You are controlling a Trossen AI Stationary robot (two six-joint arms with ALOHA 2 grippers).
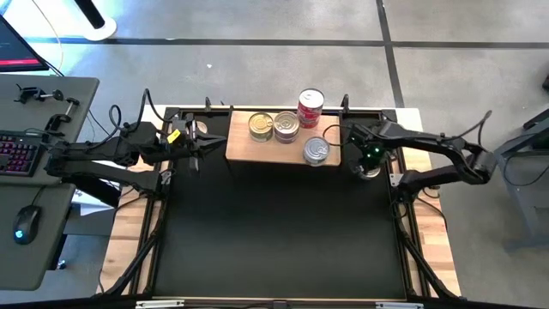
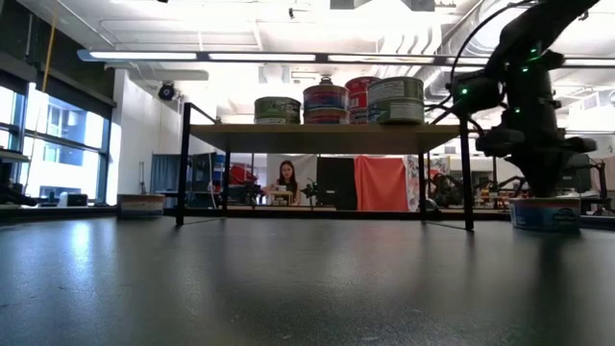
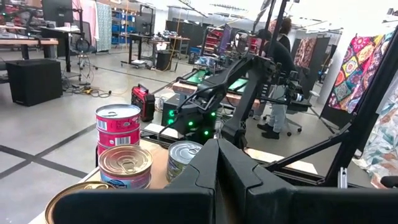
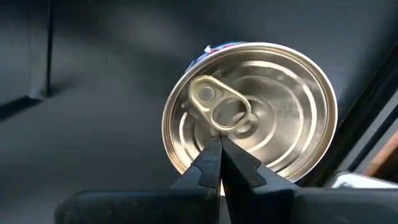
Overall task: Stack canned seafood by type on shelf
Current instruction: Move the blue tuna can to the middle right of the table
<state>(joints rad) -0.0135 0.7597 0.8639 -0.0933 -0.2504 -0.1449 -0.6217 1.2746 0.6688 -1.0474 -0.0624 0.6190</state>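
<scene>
Silver shines on the lid of one tin [image 4: 250, 112] that sits on the black mat [image 1: 274, 232], at the right of the high view, just beside the right end of the wooden shelf [image 1: 244, 148]. The right gripper [image 4: 219, 149] hangs right over this tin. Its fingers are pressed together, and their tips point down at the lid close to the pull ring [image 4: 221, 106]. I cannot tell if the tips touch the lid.

What could go wrong? With the fingers pressed together, they cannot go around the tin. If they push down now, they may just poke the lid, slip on the smooth metal, or shove the tin along the mat toward the shelf leg [image 2: 466, 173]. They may need to spread first. The tin also sits close to that leg, so a wide swing may bump the shelf and shake the tins on top.

Tins show in four spots on the shelf in the upper middle of the high view: a gold one [image 1: 261, 127], a silver stack [image 1: 286, 126], a red stack [image 1: 310, 107] and another silver one [image 1: 316, 150].

The left gripper [image 3: 217, 155] waits at the left end of the shelf, fingers pressed together too.
</scene>
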